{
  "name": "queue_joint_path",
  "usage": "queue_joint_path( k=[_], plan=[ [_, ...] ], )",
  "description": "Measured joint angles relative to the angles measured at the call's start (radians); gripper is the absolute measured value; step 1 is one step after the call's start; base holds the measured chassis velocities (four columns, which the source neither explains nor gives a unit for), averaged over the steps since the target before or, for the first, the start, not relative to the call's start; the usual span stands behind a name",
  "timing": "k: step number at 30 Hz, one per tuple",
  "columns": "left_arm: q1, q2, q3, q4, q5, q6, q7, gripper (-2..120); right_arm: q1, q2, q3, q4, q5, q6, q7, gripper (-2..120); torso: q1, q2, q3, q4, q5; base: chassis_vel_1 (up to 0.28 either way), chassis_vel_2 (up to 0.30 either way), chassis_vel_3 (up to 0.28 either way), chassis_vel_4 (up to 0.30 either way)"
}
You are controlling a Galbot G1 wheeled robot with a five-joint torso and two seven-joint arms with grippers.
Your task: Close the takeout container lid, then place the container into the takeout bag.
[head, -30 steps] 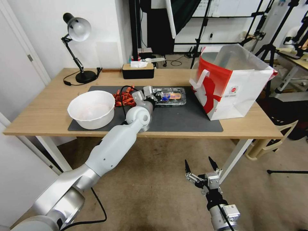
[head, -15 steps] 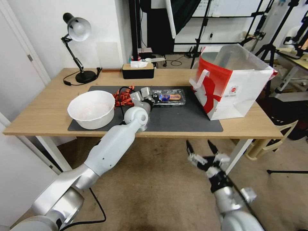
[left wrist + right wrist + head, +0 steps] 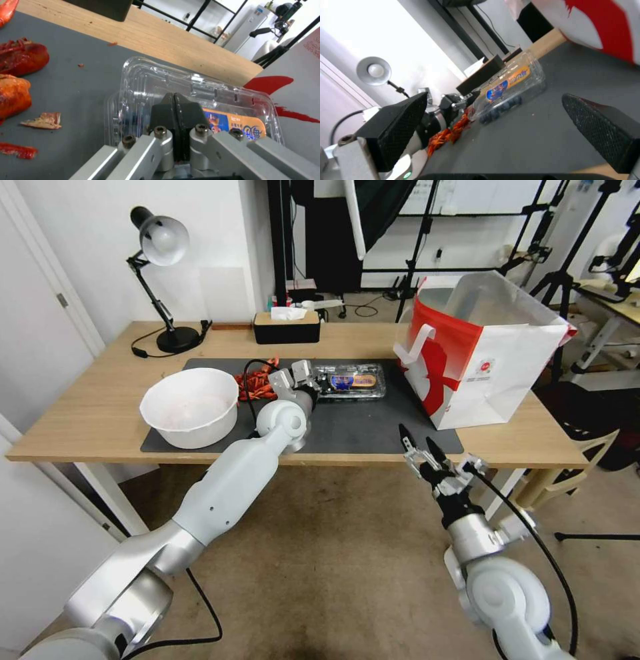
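Note:
The takeout container [image 3: 351,381] lies on the dark mat with its lid [image 3: 213,100] folded down over the berries, label sticker [image 3: 352,380] facing up. My left gripper [image 3: 312,375] is shut, its fingertips [image 3: 174,98] resting on the lid's end nearest the crayfish, with nothing held between them. My right gripper [image 3: 417,444] hovers open at the table's front edge, a little above the mat's height, and looks across it at the container [image 3: 511,83]. The takeout bag [image 3: 483,350] stands open on the right of the table, just right of the container.
A white bowl [image 3: 191,407] sits on the mat's left part, with red crayfish pieces [image 3: 257,383] between it and the container. A black tissue box [image 3: 287,327] and a desk lamp [image 3: 163,280] stand at the back. Tripods and a chair crowd the right side.
My right arm has risen from about table-top height in front of the table and moved to its front edge, gripper still open. The left gripper has barely shifted, and the lid now lies flatter.

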Motion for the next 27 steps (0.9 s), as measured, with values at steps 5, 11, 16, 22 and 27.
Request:
queue_joint_path(
  k=[5,11,16,22,27],
  plan=[
    [0.005,0.001,0.000,-0.009,0.000,0.001,-0.001,0,0.106,-0.024,-0.048,-0.050,0.017,-0.030,0.048,100,0.000,0.000,0.000,0.0000,-0.0001,0.000,0.000,0.000,0.000],
    [0.017,-0.003,-0.007,-0.009,0.002,0.002,-0.003,0,0.229,-0.032,-0.117,-0.122,0.035,-0.058,0.081,100,0.000,0.000,0.000,-0.0001,-0.0003,0.000,0.000,0.000,0.000],
    [0.020,0.002,-0.012,-0.008,0.000,0.002,-0.002,0,0.339,-0.032,-0.176,-0.190,0.039,-0.078,0.125,100,0.000,0.000,0.000,0.0002,-0.0002,0.000,0.000,0.000,0.000],
    [0.019,0.002,-0.014,-0.008,-0.001,0.002,-0.001,0,0.422,-0.054,-0.213,-0.244,0.034,-0.104,0.162,100,0.000,0.000,0.000,-0.0001,-0.0003,0.000,0.000,0.000,0.000],
    [0.021,0.000,-0.016,-0.006,0.000,0.002,0.000,0,0.528,-0.067,-0.245,-0.316,0.033,-0.130,0.203,100,0.000,0.000,0.000,0.0001,-0.0001,0.000,0.000,0.000,0.000]
  ],
)
